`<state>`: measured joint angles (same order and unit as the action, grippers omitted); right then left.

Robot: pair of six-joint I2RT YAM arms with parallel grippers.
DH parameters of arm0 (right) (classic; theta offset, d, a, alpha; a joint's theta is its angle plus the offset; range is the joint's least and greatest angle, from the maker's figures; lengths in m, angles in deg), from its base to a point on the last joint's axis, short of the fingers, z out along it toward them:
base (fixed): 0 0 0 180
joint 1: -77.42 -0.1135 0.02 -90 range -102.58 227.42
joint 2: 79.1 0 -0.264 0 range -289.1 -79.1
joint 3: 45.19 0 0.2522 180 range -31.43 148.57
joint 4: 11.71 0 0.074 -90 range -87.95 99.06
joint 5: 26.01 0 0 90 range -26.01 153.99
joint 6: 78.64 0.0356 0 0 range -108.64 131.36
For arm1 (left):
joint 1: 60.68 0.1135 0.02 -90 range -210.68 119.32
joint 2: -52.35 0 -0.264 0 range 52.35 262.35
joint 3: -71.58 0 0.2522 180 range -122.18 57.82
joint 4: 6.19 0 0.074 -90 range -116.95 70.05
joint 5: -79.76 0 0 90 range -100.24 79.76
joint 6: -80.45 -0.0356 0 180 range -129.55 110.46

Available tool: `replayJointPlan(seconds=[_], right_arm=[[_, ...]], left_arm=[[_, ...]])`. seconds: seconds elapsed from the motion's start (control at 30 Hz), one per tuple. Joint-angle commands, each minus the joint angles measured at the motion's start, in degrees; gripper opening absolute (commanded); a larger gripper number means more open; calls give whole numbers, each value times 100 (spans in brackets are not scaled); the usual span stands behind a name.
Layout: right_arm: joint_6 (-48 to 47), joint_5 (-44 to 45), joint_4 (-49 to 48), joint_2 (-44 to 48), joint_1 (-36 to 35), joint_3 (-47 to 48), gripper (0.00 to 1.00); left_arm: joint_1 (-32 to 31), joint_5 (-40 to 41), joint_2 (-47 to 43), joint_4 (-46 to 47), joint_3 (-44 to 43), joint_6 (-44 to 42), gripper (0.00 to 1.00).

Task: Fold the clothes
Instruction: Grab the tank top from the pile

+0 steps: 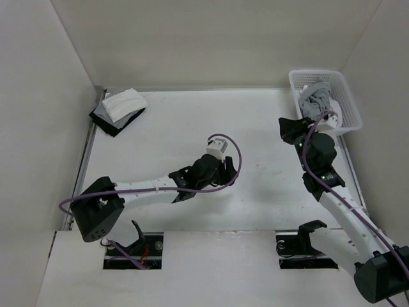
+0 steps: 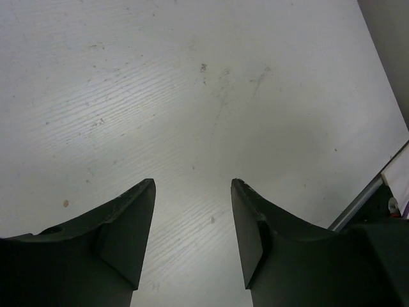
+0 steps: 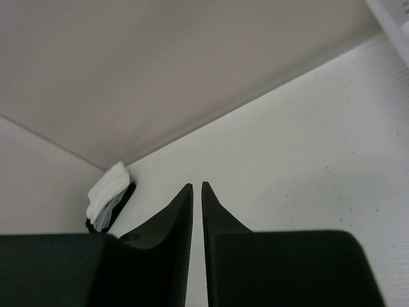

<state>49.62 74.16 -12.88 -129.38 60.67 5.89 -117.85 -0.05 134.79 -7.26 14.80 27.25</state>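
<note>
Left pincer (image 2: 193, 185) is held wide over the counter (image 2: 192, 77). Right pincer (image 3: 197, 187) is narrowed, empty. Clothes (image 1: 317, 99) are heaped in the upper-right basket (image 1: 313, 72).

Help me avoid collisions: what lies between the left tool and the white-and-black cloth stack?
Only bare table separates the left tool and the cloth stack, as the top external view shows.

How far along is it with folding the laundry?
One folded white-and-black stack sits in the far left corner, so some looks done. Nothing is in hand: the left arm holds its jaws open over bare table, the right arm's jaws are shut and empty beside the basket. The grey clothes lie crumpled in it, all yet to fold.
</note>
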Motion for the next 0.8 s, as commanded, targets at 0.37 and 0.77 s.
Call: replayJointPlan(seconds=[0.37, 0.77], right_arm=[[-109, 284, 1221, -2510, 1766, 2383, 0], [-433, -182, 1994, -6675, 3050, 6327, 39]], left_arm=[[-27, -167, -245, 1324, 655, -709, 8], [518, -342, 219, 1983, 945, -630, 33]])
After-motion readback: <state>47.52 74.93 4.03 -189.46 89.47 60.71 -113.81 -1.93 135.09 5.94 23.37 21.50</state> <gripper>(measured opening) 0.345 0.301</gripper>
